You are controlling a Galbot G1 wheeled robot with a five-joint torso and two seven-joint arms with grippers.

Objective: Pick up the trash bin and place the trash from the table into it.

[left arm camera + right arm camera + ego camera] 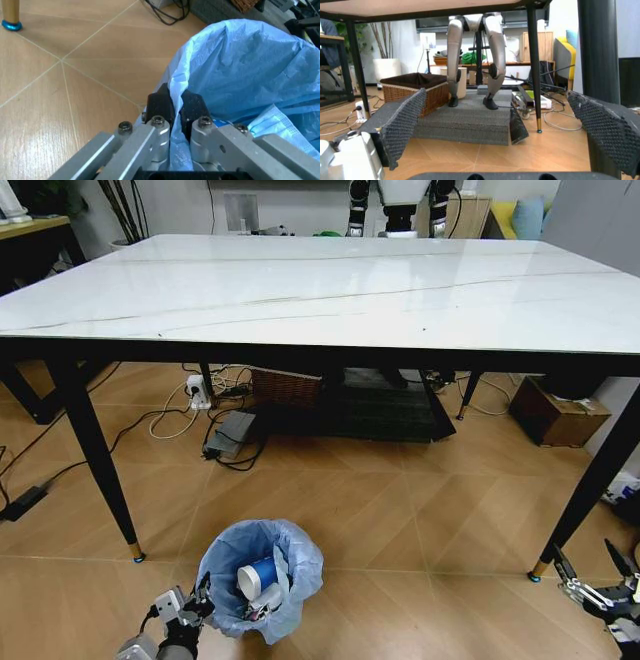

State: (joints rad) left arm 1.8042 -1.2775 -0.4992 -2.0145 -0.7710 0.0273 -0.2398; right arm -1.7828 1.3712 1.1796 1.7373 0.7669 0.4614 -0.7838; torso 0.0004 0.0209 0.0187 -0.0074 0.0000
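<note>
From my remote station, the left gripper [172, 107] has its black fingers [161, 105] clenched on the crinkly light-blue plastic liner of the small round dark trash bin [262, 578], which stands on the wooden floor at about six o'clock in the head view, just in front of the large white marble-look surface [320, 285] with thin brown veins and black legs. I judge the pinch at the puffed rim, on the bin's eight o'clock side, is there because the liner edge gives the only thin lip to grip and lets the bin hang upright when carried.

A blue-and-white paper cup [258, 577] lies tilted inside the bin with other small litter beneath it, too jumbled to sort out; a pale-blue tissue-like sheet [280, 120] shows beside the fingers in the left wrist view. I see no litter on the marble top, so I read the collecting as essentially done.

The right gripper [600, 585] hangs low at four o'clock, near the far-right table leg [590, 490], its mesh-padded fingers [402, 123] spread wide and grasping nothing, parked well apart from the bin, I'd say to keep clear.
</note>
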